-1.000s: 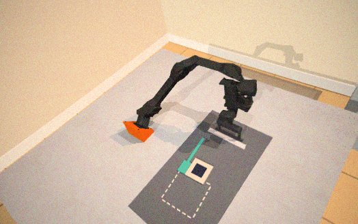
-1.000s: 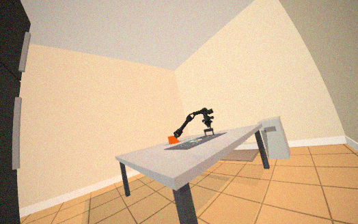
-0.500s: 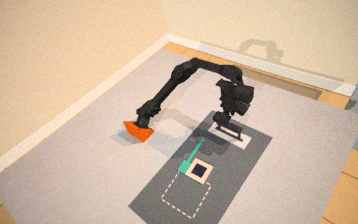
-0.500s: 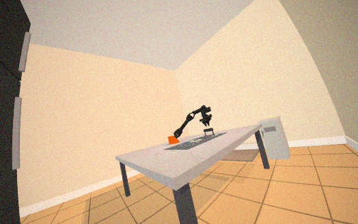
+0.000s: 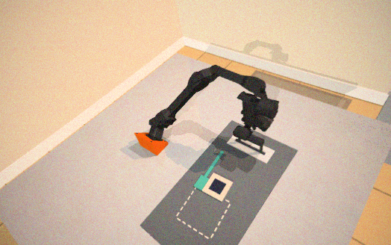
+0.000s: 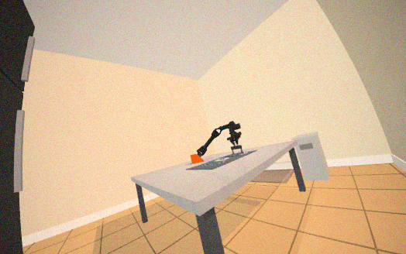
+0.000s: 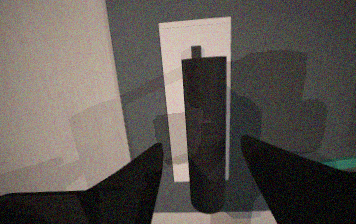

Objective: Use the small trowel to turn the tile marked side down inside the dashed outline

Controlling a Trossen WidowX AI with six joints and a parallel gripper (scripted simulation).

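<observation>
The small trowel, with a flat pale blade [image 5: 268, 154] [image 7: 172, 55] and a raised black handle [image 5: 255, 140] [image 7: 205, 85], lies on the dark mat [image 5: 261, 175] [image 7: 280, 25]. My gripper [image 5: 251, 129] [image 7: 201, 145] is open and points down just above the handle. In the wrist view the handle shows between the two fingers, which do not grip it. The tile [image 5: 217, 186], cream with a dark square mark, lies flat with its marked side up. It is at the arm-side edge of the dashed outline [image 5: 177, 216]. The outline's interior shows no tile.
A teal flat tool [image 5: 201, 182] [image 7: 340, 164] with a thin handle lies on the mat, its square head against the tile. The orange arm base [image 5: 151, 143] [image 6: 197, 159] stands on the table beside the mat. Walls rise behind the table.
</observation>
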